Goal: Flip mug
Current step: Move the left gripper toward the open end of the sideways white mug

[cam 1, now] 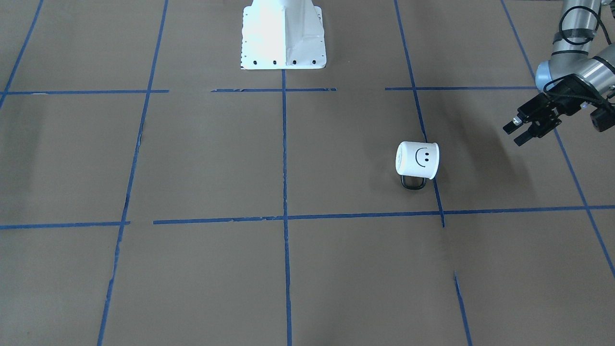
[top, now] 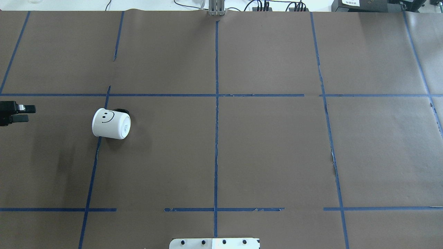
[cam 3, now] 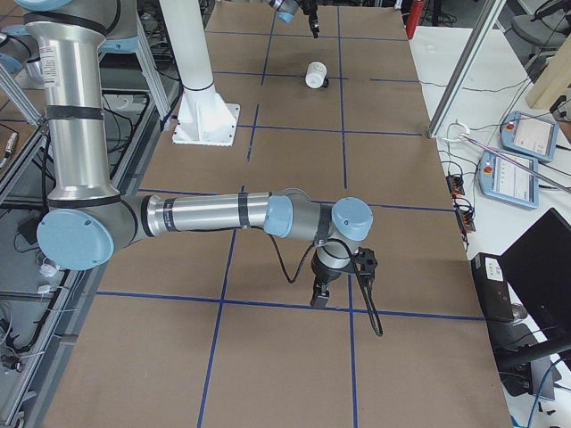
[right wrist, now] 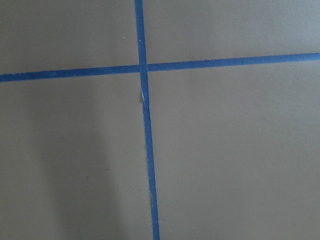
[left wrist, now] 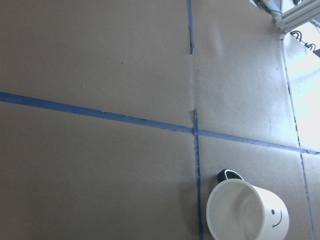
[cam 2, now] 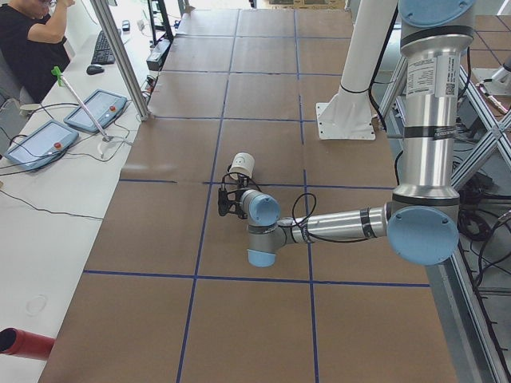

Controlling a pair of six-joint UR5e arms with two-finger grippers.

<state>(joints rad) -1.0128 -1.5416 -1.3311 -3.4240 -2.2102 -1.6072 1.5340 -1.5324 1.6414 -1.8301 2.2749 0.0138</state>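
Observation:
The white mug [top: 111,123] with a black smiley face lies on its side on the brown table, on a blue tape line. Its black handle [cam 1: 413,182] points away from the robot. Its base faces the table's middle and its pale open mouth [left wrist: 236,210] faces my left gripper. The mug also shows in the front-facing view [cam 1: 417,159]. My left gripper [top: 31,114] is open and empty, hovering apart from the mug at the table's left edge; it also shows in the front-facing view [cam 1: 516,132]. My right gripper [cam 3: 319,299] shows only in the exterior right view, low over the table, so I cannot tell whether it is open or shut.
The white robot pedestal [cam 1: 283,33] stands at the robot's side of the table. Blue tape lines [top: 216,121] cross the brown paper. An operator [cam 2: 28,40] and control tablets [cam 2: 96,110] are beyond the far edge, with a metal post [cam 2: 120,56].

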